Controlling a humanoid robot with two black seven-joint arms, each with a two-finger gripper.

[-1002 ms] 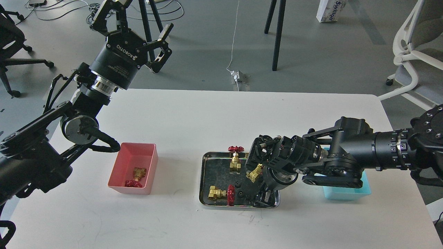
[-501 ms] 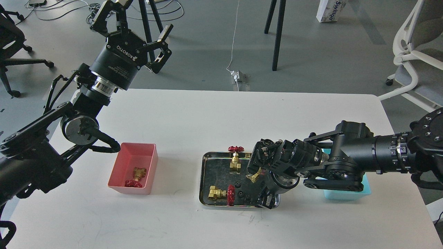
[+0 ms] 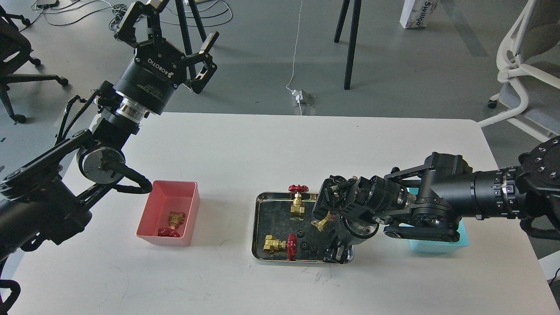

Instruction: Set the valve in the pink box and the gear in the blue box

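Note:
The pink box stands left of centre and holds one valve. The steel tray holds three more valves: one lying at the back, one lying at the front, one partly hidden by my right wrist. Small black gears lie in the tray's front. The blue box sits at the right, mostly hidden under my right arm. My right gripper points down into the tray's front right corner; its fingers cannot be told apart. My left gripper is open and empty, raised high beyond the table's far left.
The white table carries only the two boxes and the tray. Beyond its far edge are tripod legs, a floor cable and plug, and an office chair at the right.
My right gripper has stayed in the tray's front right corner, nearly still. My left arm has barely moved.

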